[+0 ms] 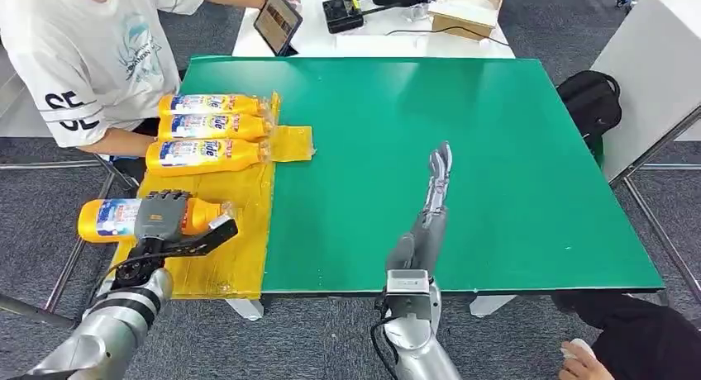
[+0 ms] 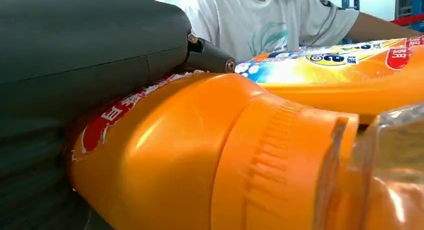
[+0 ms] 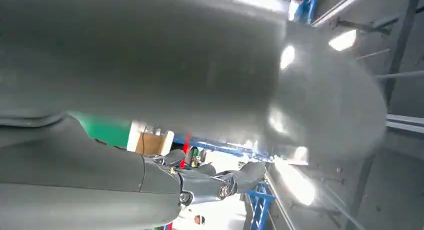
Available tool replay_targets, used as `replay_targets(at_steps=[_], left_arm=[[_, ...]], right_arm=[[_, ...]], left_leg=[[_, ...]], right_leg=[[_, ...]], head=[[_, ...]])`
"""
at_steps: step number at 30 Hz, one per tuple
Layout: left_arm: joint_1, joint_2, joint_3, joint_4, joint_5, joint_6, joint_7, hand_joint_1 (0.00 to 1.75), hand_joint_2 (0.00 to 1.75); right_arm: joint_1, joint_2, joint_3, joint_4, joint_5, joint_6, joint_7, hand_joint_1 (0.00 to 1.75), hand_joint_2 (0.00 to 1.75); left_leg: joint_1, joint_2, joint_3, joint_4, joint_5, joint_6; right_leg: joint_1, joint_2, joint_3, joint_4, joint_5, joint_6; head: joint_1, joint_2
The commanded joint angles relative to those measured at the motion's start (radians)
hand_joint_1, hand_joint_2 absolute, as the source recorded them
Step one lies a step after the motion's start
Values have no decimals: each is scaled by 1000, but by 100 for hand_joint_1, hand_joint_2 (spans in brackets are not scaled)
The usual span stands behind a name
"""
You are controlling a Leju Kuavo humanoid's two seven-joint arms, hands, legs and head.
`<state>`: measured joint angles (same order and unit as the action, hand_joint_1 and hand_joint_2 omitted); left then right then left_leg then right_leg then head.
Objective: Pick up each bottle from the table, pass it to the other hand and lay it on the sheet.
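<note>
My left hand (image 1: pixel 169 219) grips an orange bottle (image 1: pixel 112 217) with a blue and white label, lying sideways over the near left part of the yellow sheet (image 1: pixel 240 248). Up close in the left wrist view, the held bottle (image 2: pixel 200 155) has its orange neck and clear cap toward the camera, under my hand (image 2: pixel 75 55). Three more orange bottles (image 1: pixel 211 128) lie side by side on the sheet's far part. My right hand (image 1: pixel 436 182) is stretched out flat with fingers straight over the green table (image 1: pixel 512 165), holding nothing. The right wrist view has my right hand (image 3: pixel 165 75) large and blurred.
A person in a white T-shirt (image 1: pixel 91 49) sits at the table's far left, an arm by the laid bottles. A tablet (image 1: pixel 277 21), a black device (image 1: pixel 343 12) and a cardboard box (image 1: pixel 467 8) lie on the white table behind. A black backpack (image 1: pixel 591 103) stands right.
</note>
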<state>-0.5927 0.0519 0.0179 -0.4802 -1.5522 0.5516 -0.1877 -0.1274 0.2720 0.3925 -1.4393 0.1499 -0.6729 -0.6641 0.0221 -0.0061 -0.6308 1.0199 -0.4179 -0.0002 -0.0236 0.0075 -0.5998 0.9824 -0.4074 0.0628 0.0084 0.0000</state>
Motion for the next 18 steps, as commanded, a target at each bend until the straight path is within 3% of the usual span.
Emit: replay_targets(at_steps=[1, 3, 4, 9, 18], left_arm=[[-45, 3, 20, 134, 94, -94, -62, 2, 175], [-44, -6, 49, 137, 140, -137, -87, 0, 175], [-44, -11, 69, 135, 177, -171, -116, 0, 0], [-48, -13, 80, 142, 213, -258, -120, 0, 0], [-45, -13, 82, 140, 219, -261, -122, 0, 0]], right_arm=[[-33, -17, 9, 115, 0, 24, -34, 0, 175], [-33, -14, 5, 126, 0, 33, -34, 0, 175], [-34, -12, 2, 129, 5, 37, -34, 0, 175], [-42, -7, -5, 155, 12, 46, -34, 0, 175], [-43, -5, -6, 161, 12, 48, -34, 0, 175]], left_leg=[[0, 1, 4, -1, -1, 1], [0, 1, 5, -2, 0, 1], [0, 2, 7, -2, -1, 1], [0, 2, 10, -2, -1, 1], [0, -2, 9, -2, 1, 1]], right_leg=[[1, 0, 4, -1, 0, -3], [1, 0, 5, -1, 0, -2], [1, 1, 6, -2, 0, -3], [1, 1, 10, -2, 0, -3], [0, -2, 10, -2, -1, -3]], head=[[0, 0], [0, 0], [0, 0], [0, 0], [0, 0]])
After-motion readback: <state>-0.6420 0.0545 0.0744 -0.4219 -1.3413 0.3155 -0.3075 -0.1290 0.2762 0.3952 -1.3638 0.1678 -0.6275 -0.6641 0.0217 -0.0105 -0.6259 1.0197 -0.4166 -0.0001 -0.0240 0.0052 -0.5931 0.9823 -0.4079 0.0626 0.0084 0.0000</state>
